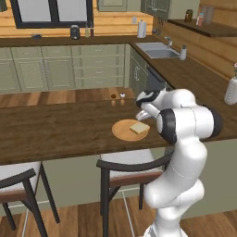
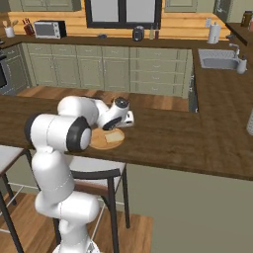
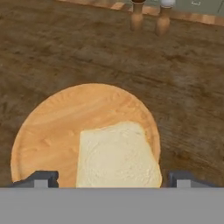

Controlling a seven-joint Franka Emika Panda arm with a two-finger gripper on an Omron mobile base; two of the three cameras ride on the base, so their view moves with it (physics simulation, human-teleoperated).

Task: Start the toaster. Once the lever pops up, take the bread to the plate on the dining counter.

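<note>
The bread [image 3: 116, 153] lies flat on the right part of the round wooden plate [image 3: 52, 127], which rests on the dark dining counter [image 3: 57, 52]. My gripper [image 3: 111, 179] hovers just above the slice, open, one fingertip on each side of it and nothing between them. From the left base view the gripper [image 1: 141, 115] points down over the bread [image 1: 139, 128] on the plate [image 1: 121, 131], near the front edge of the dining counter [image 1: 55, 129]. In the right base view the gripper [image 2: 117, 127] hangs over the bread [image 2: 114, 137] and plate [image 2: 99, 141].
Two small shakers [image 3: 138, 15] stand at the counter's far edge behind the plate. Stools [image 1: 125, 166] sit under the near edge. A sink [image 1: 157, 50] is set into the worktop at right. A small dark rounded appliance [image 1: 75, 31] stands on the back worktop.
</note>
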